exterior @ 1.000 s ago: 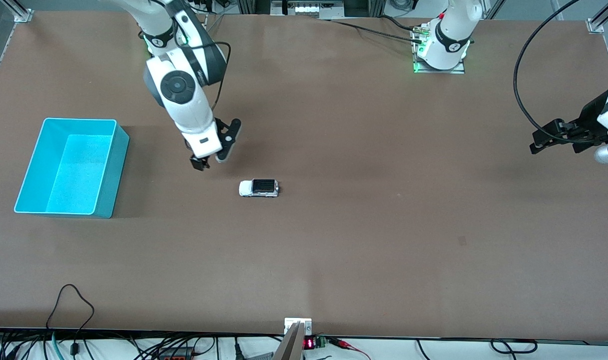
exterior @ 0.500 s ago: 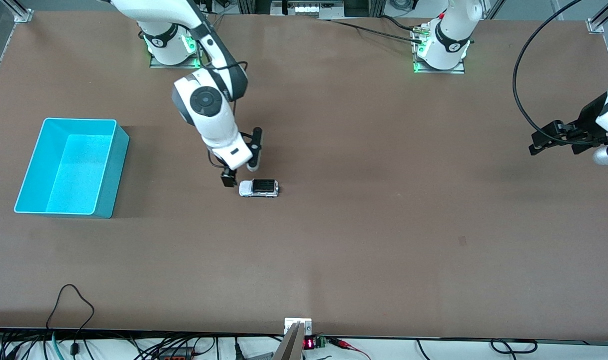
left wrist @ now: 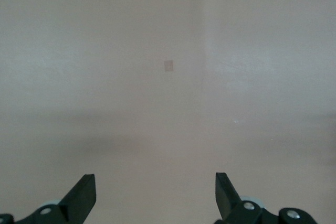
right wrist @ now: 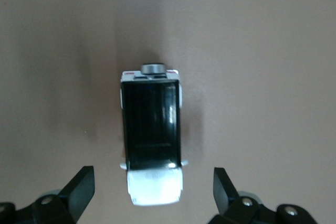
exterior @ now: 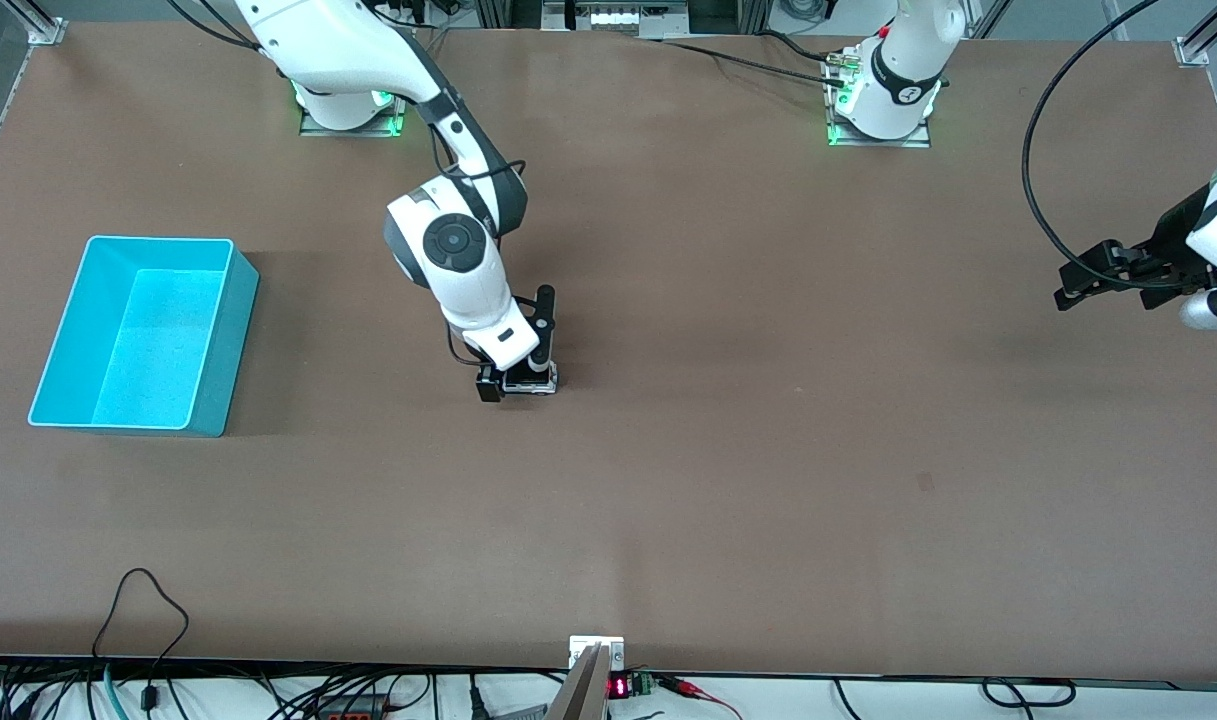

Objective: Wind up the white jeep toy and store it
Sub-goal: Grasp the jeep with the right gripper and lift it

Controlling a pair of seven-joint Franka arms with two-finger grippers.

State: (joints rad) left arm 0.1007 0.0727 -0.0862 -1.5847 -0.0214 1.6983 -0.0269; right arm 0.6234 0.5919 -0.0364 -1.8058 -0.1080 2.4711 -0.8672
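Note:
The white jeep toy point(exterior: 540, 381) with its black roof stands on the brown table, beside the turquoise bin point(exterior: 230, 340) but well apart from it. My right gripper point(exterior: 516, 375) hangs low over the jeep and is open. In the right wrist view the jeep point(right wrist: 153, 140) lies lengthwise. Its white hood sits between the two fingertips of the right gripper point(right wrist: 152, 195), with a gap on each side. My left gripper point(exterior: 1068, 285) waits open over the left arm's end of the table. The left wrist view shows the left gripper point(left wrist: 155, 198) over bare table only.
The bin holds nothing and stands at the right arm's end of the table. A black cable point(exterior: 138, 600) loops onto the table's edge nearest the front camera. A small pale patch point(left wrist: 168, 65) marks the tabletop under the left arm.
My right arm has swung away from the bin toward the jeep and come down over it. Its open fingers now stand on either side of the toy. The left arm has hardly moved.

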